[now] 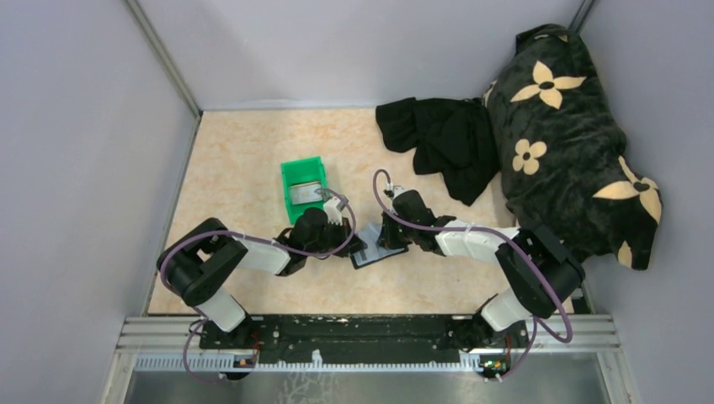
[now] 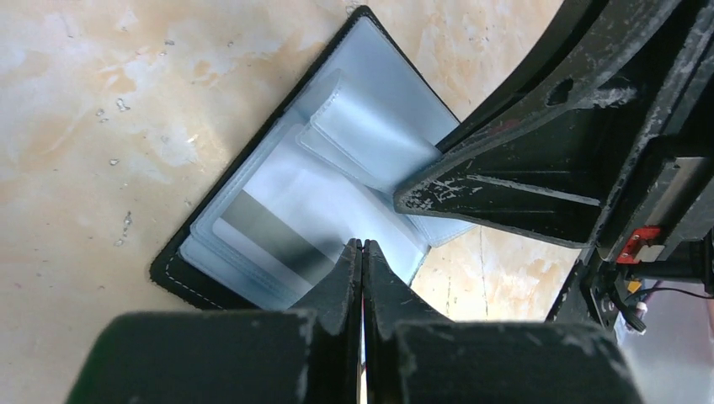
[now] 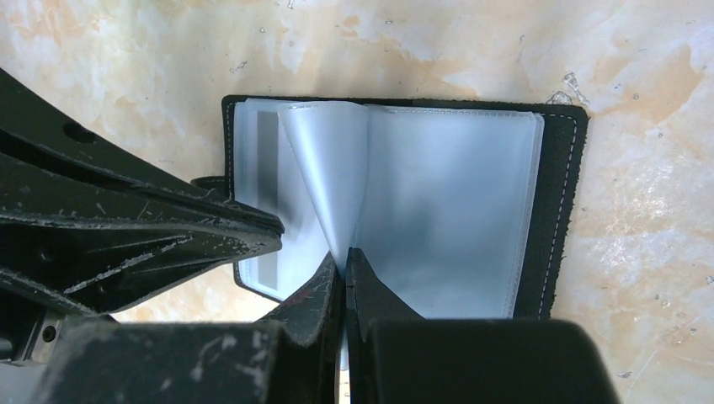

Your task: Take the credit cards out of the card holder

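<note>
card holder (image 1: 376, 255) lies open and flat on the table (image 1: 244, 160), about midway between the side edges and nearer the near edge, its clear sleeves facing up. one pale credit card (image 2: 269, 240) with a dark stripe sits inside a sleeve on one half. the left gripper (image 2: 362, 248) has its fingers pressed together, tips resting at the edge of that half over the striped card. the right gripper (image 3: 343, 257) also has its fingers together, tips at the foot of a clear sleeve (image 3: 324, 168) that stands up from the fold; whether it pinches that sleeve cannot be told. a green bin (image 1: 301, 172) stands just behind the left gripper. a black cloth (image 1: 442, 139) and a flowered cushion (image 1: 572, 143) lie at the far right corner.
</note>
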`<control>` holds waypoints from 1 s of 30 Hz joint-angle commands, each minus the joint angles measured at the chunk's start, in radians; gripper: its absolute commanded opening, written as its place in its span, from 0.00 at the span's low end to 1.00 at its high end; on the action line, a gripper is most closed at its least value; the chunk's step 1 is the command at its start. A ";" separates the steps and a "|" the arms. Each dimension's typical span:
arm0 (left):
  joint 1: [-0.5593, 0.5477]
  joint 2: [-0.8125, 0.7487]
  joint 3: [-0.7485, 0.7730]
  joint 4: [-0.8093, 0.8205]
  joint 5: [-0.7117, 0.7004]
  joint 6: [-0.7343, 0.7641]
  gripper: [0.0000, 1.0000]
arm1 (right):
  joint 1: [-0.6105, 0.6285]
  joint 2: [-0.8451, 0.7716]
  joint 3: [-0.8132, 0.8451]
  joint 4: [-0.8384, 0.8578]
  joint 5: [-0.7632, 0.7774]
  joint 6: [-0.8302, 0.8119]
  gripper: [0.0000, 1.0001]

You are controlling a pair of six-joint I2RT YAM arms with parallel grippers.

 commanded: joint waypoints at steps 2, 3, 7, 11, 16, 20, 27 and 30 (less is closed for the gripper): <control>-0.006 0.019 0.040 -0.044 -0.040 0.009 0.00 | -0.006 -0.038 -0.004 0.046 -0.024 -0.019 0.00; -0.006 0.034 0.057 -0.052 -0.041 0.011 0.00 | -0.006 -0.040 -0.004 0.045 -0.033 -0.025 0.00; -0.006 0.104 0.118 -0.070 -0.045 0.029 0.00 | -0.006 -0.067 -0.008 0.048 -0.053 -0.039 0.27; -0.006 0.145 0.144 -0.077 -0.033 0.026 0.00 | -0.006 -0.113 -0.003 0.027 -0.045 -0.046 0.43; -0.005 0.155 0.141 -0.071 -0.036 0.024 0.00 | -0.006 -0.176 0.009 -0.018 0.029 -0.045 0.45; -0.006 0.140 0.161 -0.082 -0.033 0.026 0.00 | -0.031 -0.200 0.012 -0.072 0.101 -0.039 0.40; -0.011 0.151 0.257 -0.115 0.018 0.018 0.00 | -0.067 -0.298 -0.014 -0.088 0.170 -0.041 0.29; -0.019 0.203 0.283 -0.064 0.049 0.005 0.00 | -0.067 -0.339 -0.018 -0.086 0.174 -0.048 0.28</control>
